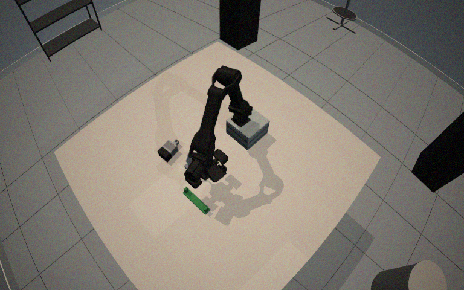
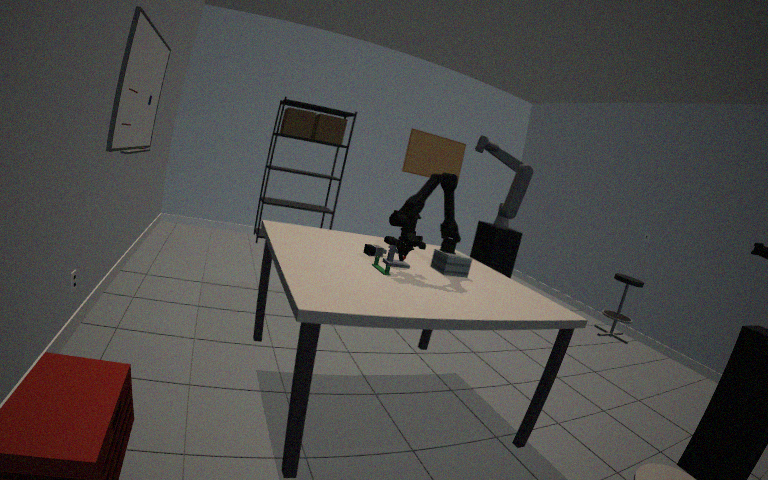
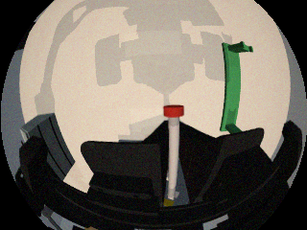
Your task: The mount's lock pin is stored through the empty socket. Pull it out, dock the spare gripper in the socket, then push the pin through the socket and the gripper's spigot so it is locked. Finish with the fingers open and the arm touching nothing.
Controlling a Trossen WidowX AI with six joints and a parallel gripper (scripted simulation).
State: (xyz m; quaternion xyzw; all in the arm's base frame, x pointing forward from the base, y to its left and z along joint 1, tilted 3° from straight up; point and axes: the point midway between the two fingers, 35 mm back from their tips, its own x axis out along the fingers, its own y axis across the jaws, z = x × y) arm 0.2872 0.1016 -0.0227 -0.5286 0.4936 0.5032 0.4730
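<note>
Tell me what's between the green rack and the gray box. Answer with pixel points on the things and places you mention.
In the wrist view, the red-capped pin (image 2: 404, 257) (image 3: 174, 144) shows between them, with the arm's shadow (image 1: 223, 193) (image 2: 430, 279) (image 3: 158, 57) across the table beyond.

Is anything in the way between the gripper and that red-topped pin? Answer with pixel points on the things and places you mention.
Nothing visible is. In the wrist view, the gripper's (image 1: 206, 177) (image 2: 402, 258) (image 3: 169, 124) fingers appear closed around the lock pin (image 2: 404, 257) (image 3: 174, 149) just below its red head, and the green holder (image 1: 196, 200) (image 2: 381, 268) (image 3: 232, 86) lies off to one side.
</note>
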